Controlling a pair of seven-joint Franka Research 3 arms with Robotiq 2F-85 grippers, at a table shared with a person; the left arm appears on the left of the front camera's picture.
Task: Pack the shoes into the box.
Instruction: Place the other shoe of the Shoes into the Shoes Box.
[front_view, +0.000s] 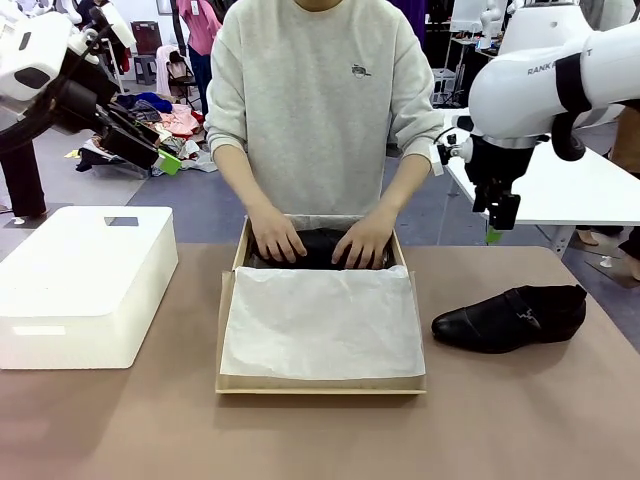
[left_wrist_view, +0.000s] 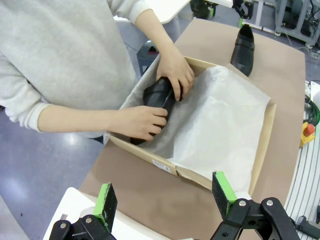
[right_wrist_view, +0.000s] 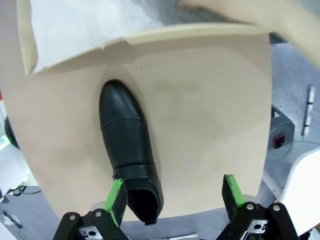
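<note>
Front: the person's hands (front_view: 275, 238) press the first shoe (front_view: 318, 247) into the far end of the box (front_view: 320, 385). The second shoe (front_view: 510, 318) lies on the worktop (front_view: 520, 420) just right of it.

Left wrist: my left claw (left_wrist_view: 164, 192) hangs wide open and empty near the box's corner.

Right wrist: my right claw (right_wrist_view: 175, 192) gapes empty, with the second shoe's heel beside one finger.

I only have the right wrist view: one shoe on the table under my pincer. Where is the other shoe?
Observer: The other shoe is in the box, at its far end, with both of the person's hands on it.
Operator: Where is the left pincer?
Observer: The left pincer is raised at the left, over the white block, open and empty.
Operator: What covers the box's near part?
Observer: White tissue lies spread over it, with nothing on top.
</note>
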